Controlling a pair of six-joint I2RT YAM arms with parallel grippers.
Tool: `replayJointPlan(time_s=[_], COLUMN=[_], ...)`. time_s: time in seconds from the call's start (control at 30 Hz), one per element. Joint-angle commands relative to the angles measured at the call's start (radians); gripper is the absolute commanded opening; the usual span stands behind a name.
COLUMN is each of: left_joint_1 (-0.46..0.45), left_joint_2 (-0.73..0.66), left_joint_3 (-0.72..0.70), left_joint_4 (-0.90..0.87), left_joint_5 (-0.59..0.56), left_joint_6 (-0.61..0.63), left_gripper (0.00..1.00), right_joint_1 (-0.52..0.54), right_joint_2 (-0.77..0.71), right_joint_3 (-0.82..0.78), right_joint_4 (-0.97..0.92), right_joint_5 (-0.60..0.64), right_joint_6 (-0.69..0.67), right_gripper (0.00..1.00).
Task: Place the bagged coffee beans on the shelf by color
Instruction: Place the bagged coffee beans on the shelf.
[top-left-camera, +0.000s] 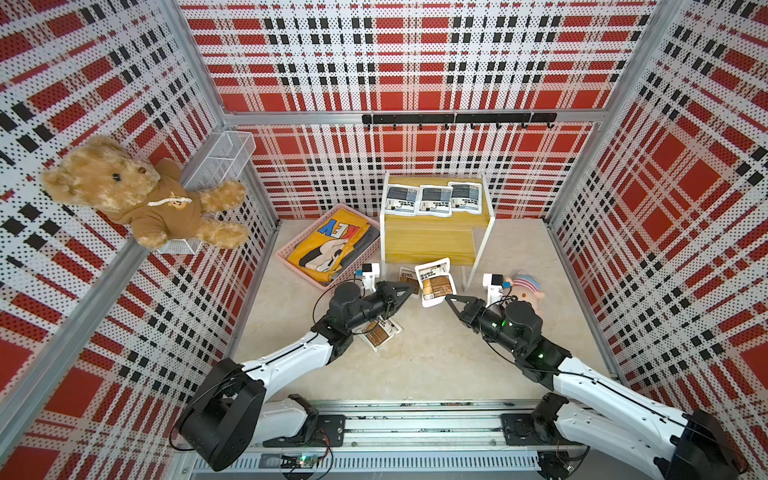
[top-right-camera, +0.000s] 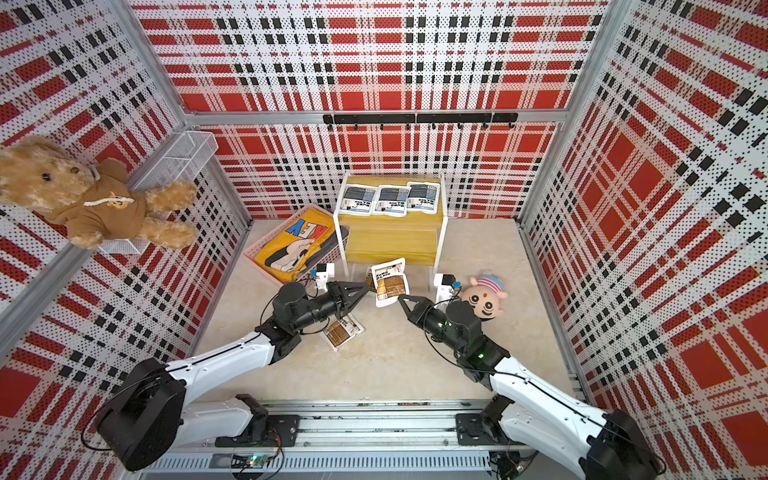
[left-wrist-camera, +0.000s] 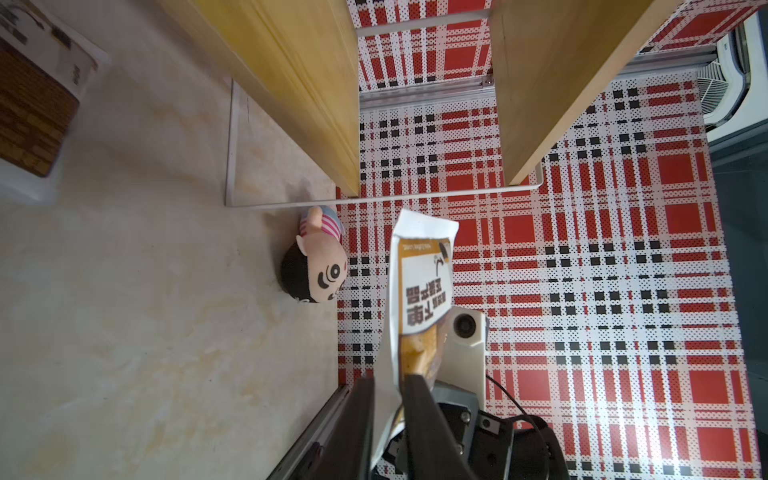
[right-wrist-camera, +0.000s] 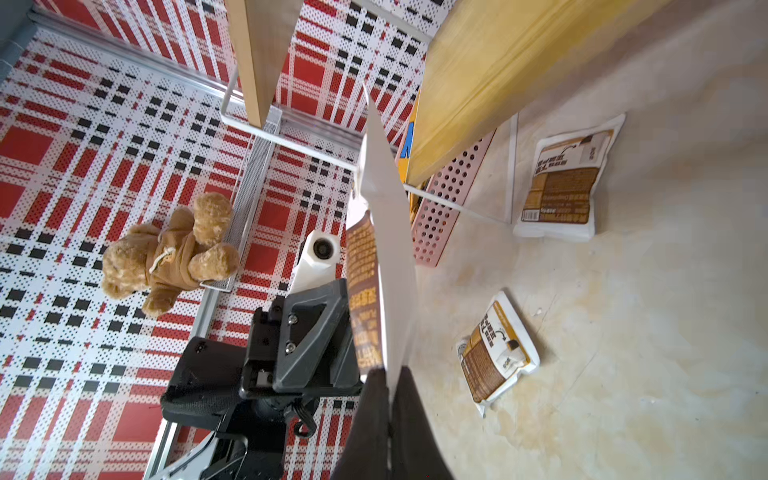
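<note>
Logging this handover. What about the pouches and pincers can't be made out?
- Left pincer: jaws straddle the held brown pouch; the left wrist view doesn't show whether they clamp.
- Floor pouch: partly under the left arm in both top views.
- Shelf-side pouch: mostly behind the held pouch in the top right view.
- Print on the blue pouches: too small in top views.

we see three grey-blue pouches (top-left-camera: 434, 199) lying flat, side by side, on the top board of the shelf (top-left-camera: 428, 245). one brown pouch (top-left-camera: 435, 282) hangs tilted in the air before it; a second brown pouch (right-wrist-camera: 559, 183) and a third brown pouch (top-left-camera: 380, 332) lie flat on the tabletop (top-left-camera: 415, 365).
</note>
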Motion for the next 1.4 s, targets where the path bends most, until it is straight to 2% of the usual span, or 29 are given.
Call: replayJointPlan(time_s=[0.0,0.43,0.6,1.03,1.37], left_joint_1=[0.028,0.117,0.146,0.22,0.242], left_joint_2=[-0.04,-0.156,-0.189,-0.257,-0.288], left_joint_3=[0.031,-0.019,-0.031,-0.116,-0.16], left_joint_4=[-0.048,-0.15,-0.205,-0.209,-0.21], left_joint_5=[0.032,0.08,0.093,0.139,0.148], left_joint_6=[0.036,0.077,0.107,0.104,0.098], left_gripper=[0.41,0.58,0.59,0.61,0.62], right_joint_1=[-0.007,-0.057,-0.079,-0.098,-0.099], right_joint_2=[-0.011,0.1,0.184,0.338,0.395], right_joint_3=[0.01,0.093,0.155,0.265,0.289], right_joint_4=[0.044,0.053,0.034,-0.018,-0.038], right_joint_5=[0.072,0.23,0.237,0.258,0.291], right_joint_6=[0.009,0.054,0.051,0.056,0.095], right_gripper=[0.04,0.02,0.02,0.04,0.13])
